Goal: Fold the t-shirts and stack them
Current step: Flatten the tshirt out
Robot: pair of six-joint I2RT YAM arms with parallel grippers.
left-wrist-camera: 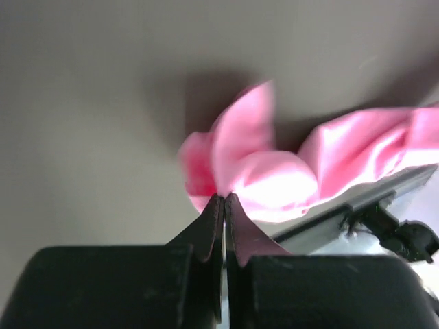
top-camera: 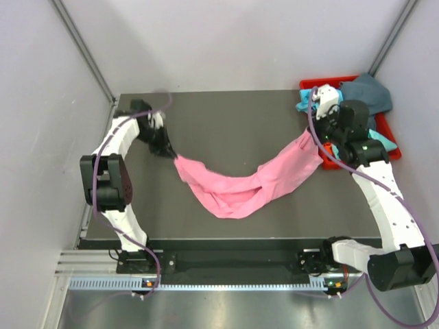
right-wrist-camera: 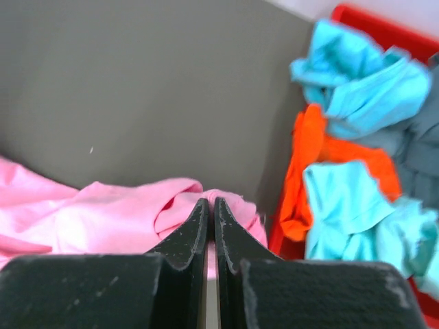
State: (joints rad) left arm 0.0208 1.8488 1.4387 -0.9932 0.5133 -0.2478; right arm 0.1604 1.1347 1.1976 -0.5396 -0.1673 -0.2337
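Hanging in a slack curve between the two arms, the pink t-shirt (top-camera: 247,184) spans the middle of the counter (top-camera: 233,116). Its belly sags toward the near edge and its ends rise toward the far-left and far-right corners. The left fingers (left-wrist-camera: 224,200) are clenched on a small bunch of pink cloth at one end. The right fingers (right-wrist-camera: 210,203) are pinched tight on the other end, just beside the red bin (top-camera: 328,82) at the far-right corner. The bin holds the other shirts in a crumpled heap: turquoise shirts (right-wrist-camera: 363,82), an orange shirt (right-wrist-camera: 329,154) and a dark teal-grey shirt (top-camera: 374,92).

The cloth looks light, thin and entirely limp. It droops under its own weight, bunches at each pinch and will not keep any shape it is given. It is in no way fragile, but a small pinch like the left one could slip free under a sharp pull. I would judge the best holds to be thick edges, such as a hem, shoulder seam or sleeve cuff, taken at matching points on both sides. The shirt would then spread flat rather than twist into a rope. Whether the present grips sit on such seams cannot be told from these views.
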